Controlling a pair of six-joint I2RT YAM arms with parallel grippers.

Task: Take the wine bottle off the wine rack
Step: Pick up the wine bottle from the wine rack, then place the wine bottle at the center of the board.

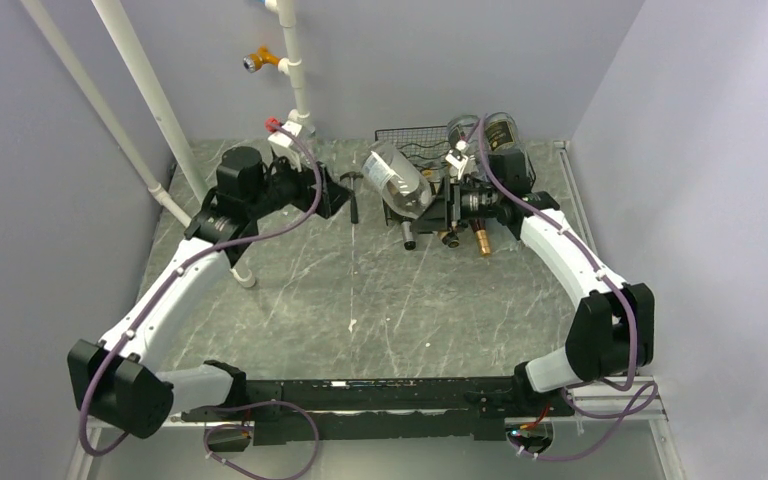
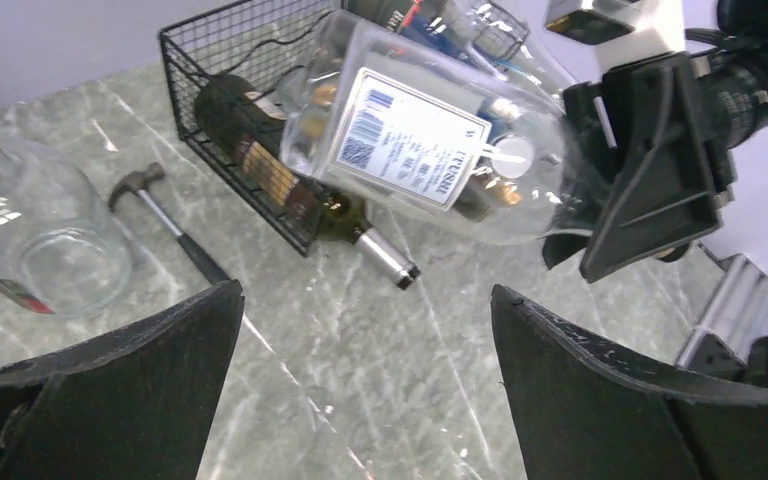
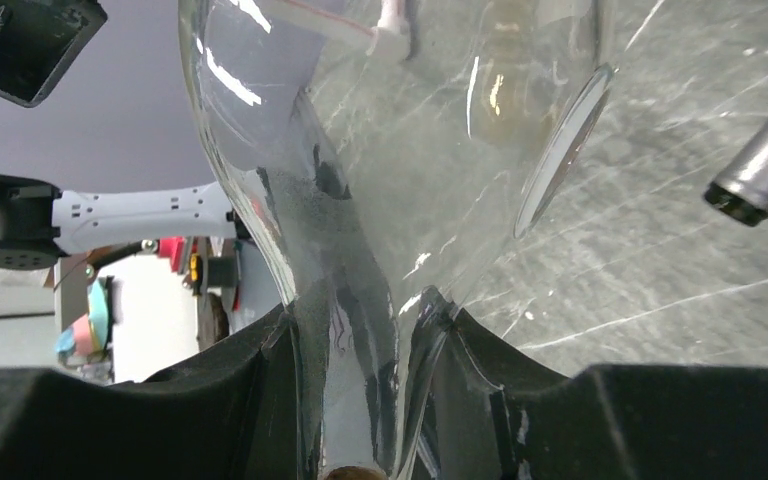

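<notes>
Clamping wine bottle point(image 2: 410, 140) by neck, right pincer point(image 3: 360, 335), left pincer point(image 2: 365, 292) released, wine rack point(image 2: 198, 125) behind

**Setting:** robotics laboratory test cell.

**Evidence:**
- Plain grey partition walls point(image 1: 660, 90) box in three sides.
- Marble-pattern tabletop point(image 1: 360, 300).
- Two white-and-black robot arms, left arm point(image 1: 185, 275) and right arm point(image 1: 560, 250), bolted to a black base rail point(image 1: 380, 385) at the near edge.
- Exposed purple cables point(image 1: 316, 190).
- White pipes point(image 1: 150, 95) rigged in the back corner.
- Mixed props: hammer point(image 2: 175, 230), wine rack point(image 2: 220, 50).
</notes>
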